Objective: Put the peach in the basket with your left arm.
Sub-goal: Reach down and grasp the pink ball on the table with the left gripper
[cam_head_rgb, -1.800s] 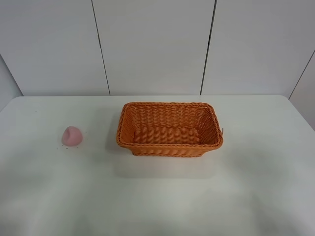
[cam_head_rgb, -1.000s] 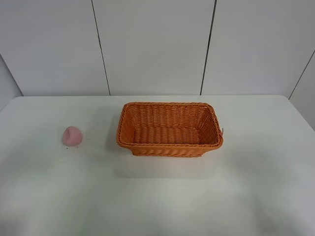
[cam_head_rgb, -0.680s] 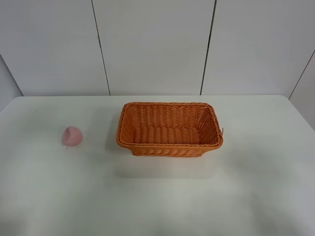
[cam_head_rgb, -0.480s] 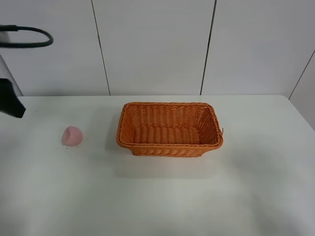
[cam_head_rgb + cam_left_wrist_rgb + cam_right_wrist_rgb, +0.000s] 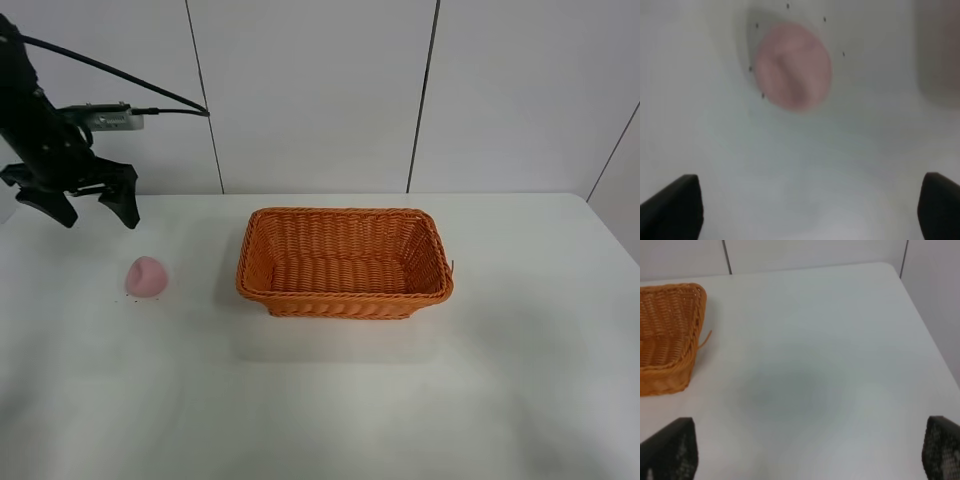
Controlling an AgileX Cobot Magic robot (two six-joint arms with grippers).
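The pale pink peach [image 5: 146,276] lies on the white table at the left, apart from the orange wicker basket [image 5: 340,303] at the centre. My left gripper [image 5: 95,213] hangs open and empty above the table, just behind and left of the peach. In the left wrist view the peach [image 5: 792,65] is blurred, ahead of the open gripper [image 5: 805,210], whose black fingertips [image 5: 670,207] show at the frame's corners. My right gripper [image 5: 805,450] is open and empty over bare table, and a corner of the basket [image 5: 667,340] shows in its view. The right arm is out of the high view.
The white table [image 5: 330,400] ends at a panelled wall behind. A black cable [image 5: 120,75] trails from the left arm. A loose wicker strand [image 5: 705,337] sticks out of the basket's corner. Small dark specks [image 5: 762,95] lie around the peach.
The left arm has come in from the left edge and now hangs over the table behind the peach. The peach and basket have not moved.
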